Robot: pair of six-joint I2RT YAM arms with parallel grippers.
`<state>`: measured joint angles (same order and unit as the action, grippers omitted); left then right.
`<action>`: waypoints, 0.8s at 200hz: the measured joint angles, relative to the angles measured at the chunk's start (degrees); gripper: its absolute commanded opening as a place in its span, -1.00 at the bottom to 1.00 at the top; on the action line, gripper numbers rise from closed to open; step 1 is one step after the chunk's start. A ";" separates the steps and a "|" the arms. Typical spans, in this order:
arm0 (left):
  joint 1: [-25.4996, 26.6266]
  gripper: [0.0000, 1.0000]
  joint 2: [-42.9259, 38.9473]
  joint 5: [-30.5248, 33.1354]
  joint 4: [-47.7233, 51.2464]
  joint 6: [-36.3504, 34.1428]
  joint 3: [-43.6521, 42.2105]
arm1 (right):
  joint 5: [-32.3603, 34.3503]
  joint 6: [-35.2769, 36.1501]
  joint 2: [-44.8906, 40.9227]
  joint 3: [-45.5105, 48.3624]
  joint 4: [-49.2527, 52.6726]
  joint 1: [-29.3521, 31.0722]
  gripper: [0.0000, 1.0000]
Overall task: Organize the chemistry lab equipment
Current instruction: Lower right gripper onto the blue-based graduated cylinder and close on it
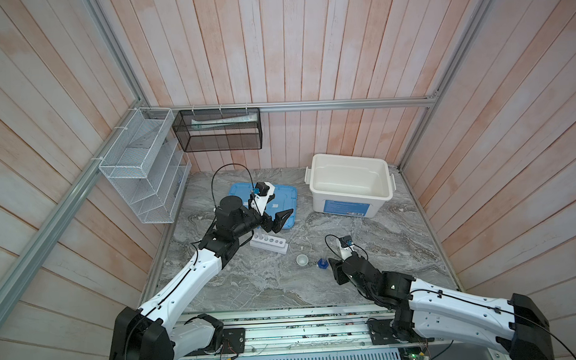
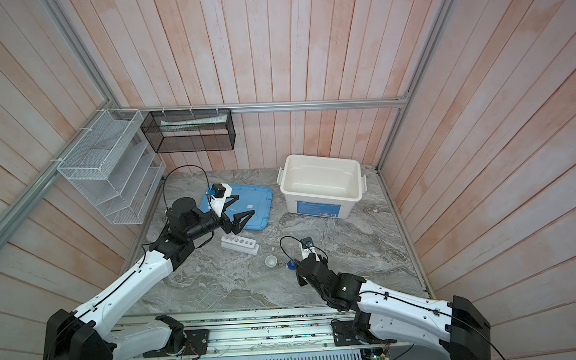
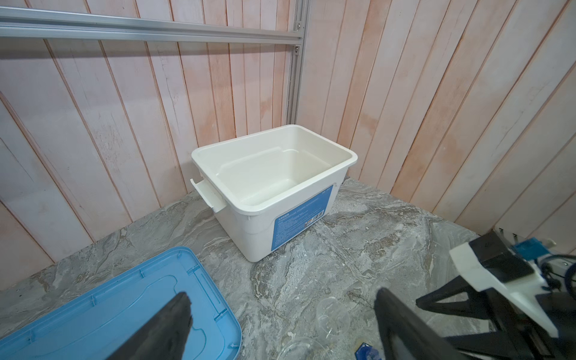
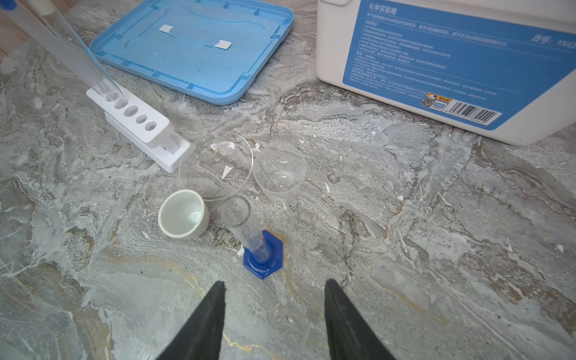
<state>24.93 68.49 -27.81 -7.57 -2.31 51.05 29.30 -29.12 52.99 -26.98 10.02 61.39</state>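
Grey marbled tabletop [image 1: 251, 287]. Bears, from its middle: blue lid [image 1: 284, 195] at 11 o'clock, white bin [image 1: 319, 204] at 1, white rack [image 1: 272, 245] at 9, small white dish [image 1: 302, 260] at 6, blue hexagonal-based cylinder [image 1: 322, 263] at 5; clear shallow dish [image 4: 215, 168] and clear beaker [image 4: 279, 168] near the middle.

White arm shells [image 1: 200, 269], black joints [image 1: 230, 206] (thin black cables [image 1: 232, 164] alongside), tapered black fingers [image 4: 205, 324].

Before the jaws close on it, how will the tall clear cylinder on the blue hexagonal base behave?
The cylinder is tall and narrow over a small blue base, so a high push would probably tip it. Its smooth clear wall looks slippery and likely light.
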 measured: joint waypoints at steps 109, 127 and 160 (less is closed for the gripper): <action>0.00 0.85 0.00 0.26 1.25 -1.62 0.00 | -9.84 5.68 5.35 3.65 -15.63 -7.02 -0.23; 0.00 0.85 0.02 0.28 1.29 -1.70 0.00 | -10.45 6.27 6.54 3.72 -17.38 -7.02 -0.26; 0.00 0.85 0.22 0.59 1.66 -2.05 0.00 | -11.04 7.17 9.42 3.72 -20.98 -7.06 -0.35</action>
<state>24.93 68.71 -27.22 -5.91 -4.36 51.05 18.26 -21.96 62.41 -23.27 -10.96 54.33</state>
